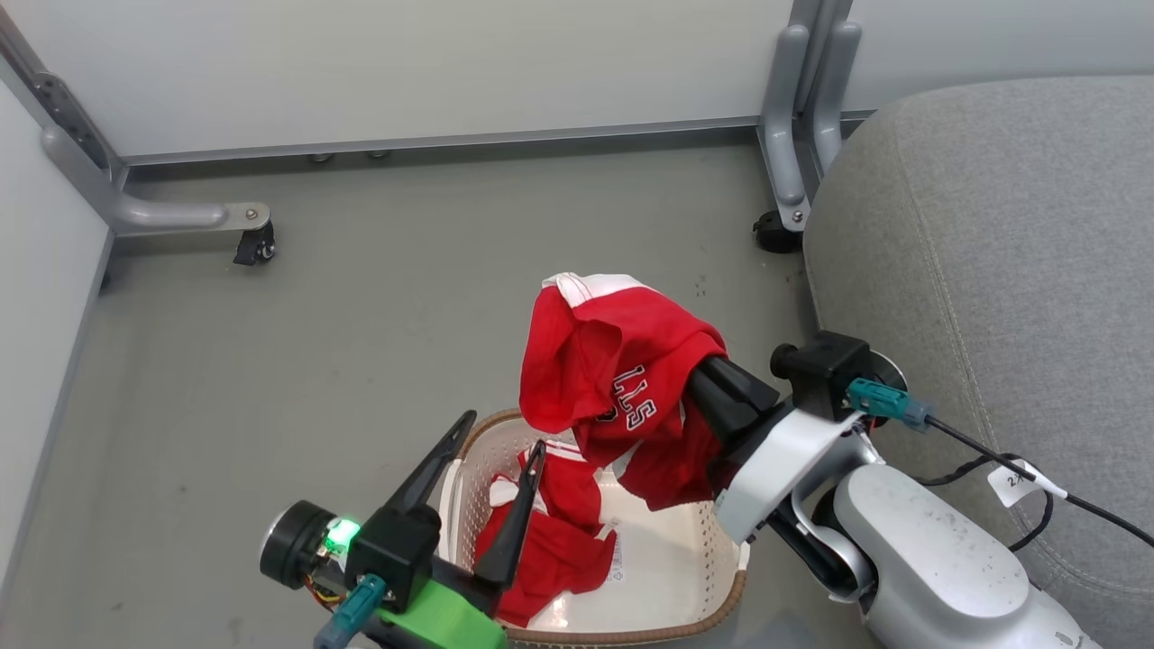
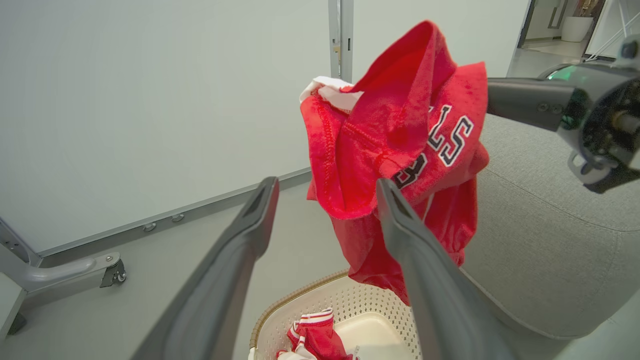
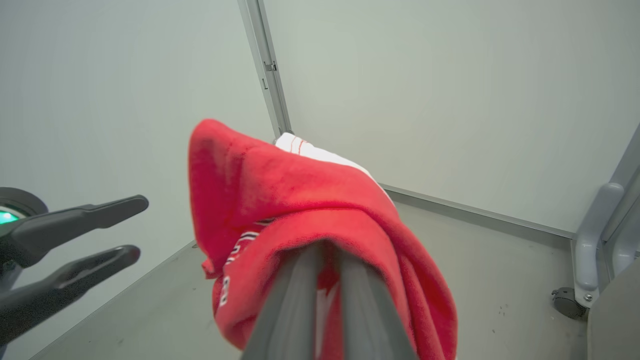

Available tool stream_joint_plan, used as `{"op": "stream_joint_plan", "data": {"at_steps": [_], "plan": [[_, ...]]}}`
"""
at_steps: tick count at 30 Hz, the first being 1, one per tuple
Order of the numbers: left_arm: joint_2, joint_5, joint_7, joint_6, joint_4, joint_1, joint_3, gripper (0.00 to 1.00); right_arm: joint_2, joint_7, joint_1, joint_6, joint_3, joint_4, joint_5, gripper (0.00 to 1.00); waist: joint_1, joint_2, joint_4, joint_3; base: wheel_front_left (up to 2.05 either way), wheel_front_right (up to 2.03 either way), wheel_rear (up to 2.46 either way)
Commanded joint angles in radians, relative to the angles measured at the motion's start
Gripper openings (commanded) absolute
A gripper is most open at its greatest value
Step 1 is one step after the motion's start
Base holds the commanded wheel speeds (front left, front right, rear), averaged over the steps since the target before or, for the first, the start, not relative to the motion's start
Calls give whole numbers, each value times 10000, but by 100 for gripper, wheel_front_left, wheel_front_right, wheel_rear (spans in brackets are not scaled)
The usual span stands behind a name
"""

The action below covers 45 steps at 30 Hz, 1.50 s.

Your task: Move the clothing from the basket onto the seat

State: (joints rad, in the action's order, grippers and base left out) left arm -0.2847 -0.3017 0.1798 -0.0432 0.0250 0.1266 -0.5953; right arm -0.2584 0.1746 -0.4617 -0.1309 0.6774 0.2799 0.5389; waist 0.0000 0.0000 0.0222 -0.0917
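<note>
Head view: lifted garment [image 1: 613, 361], second garment [image 1: 554, 550] in basket [image 1: 708, 541]; we count two.
Right end effector [image 3: 327, 255]: clamped on lifted garment.
Left end effector [image 1: 505, 433]: fingers apart.

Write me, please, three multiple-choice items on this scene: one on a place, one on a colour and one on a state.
1. Where is the lifted garment?
A. in the air over the basket
B. folded on a table
C. hung on a hook

2. What colour is the basket's rim?
A. blue
B. brown
C. black

3. How are the fingers of the left gripper?
A. shut on cloth
B. shut on a handle
C. open, holding nothing

Key:
1 A, it hangs from the right gripper above the basket.
2 B, the woven-look band is brown.
3 C, the head view shows a clear gap between them.
</note>
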Motion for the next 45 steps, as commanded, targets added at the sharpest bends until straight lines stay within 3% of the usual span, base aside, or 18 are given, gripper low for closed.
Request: {"op": "stream_joint_plan", "data": {"at_steps": [1,13,24,34,40,45], "plan": [[-76,-36,-25,61,-31,-219,-67,100,-17,7,126,2,-53,-43,-74,0,0,0,-10,11,0,0,0],[-64,-74,-145,160,-142,-311,-422,100,-10,-14,275,3,-293,-120,-225,0,0,0,-401,-34,0,0,0],[-164,125,-407,318,-408,240,-657,100,138,263,60,3,-736,-5,-280,0,0,0,-2427,-475,0,0,0],[-258,258,-755,513,-640,743,-888,100,93,669,198,3,-1780,506,-256,0,0,0,-4421,-1011,0,0,0],[-317,319,-979,592,-814,1020,-989,100,35,834,140,2,-2758,853,-249,0,0,0,-5004,-1455,0,0,0],[-256,464,-1235,746,-1001,1502,-1152,100,-115,907,-323,3,-3730,1302,-111,0,0,0,-4901,-2115,0,0,0]]}}
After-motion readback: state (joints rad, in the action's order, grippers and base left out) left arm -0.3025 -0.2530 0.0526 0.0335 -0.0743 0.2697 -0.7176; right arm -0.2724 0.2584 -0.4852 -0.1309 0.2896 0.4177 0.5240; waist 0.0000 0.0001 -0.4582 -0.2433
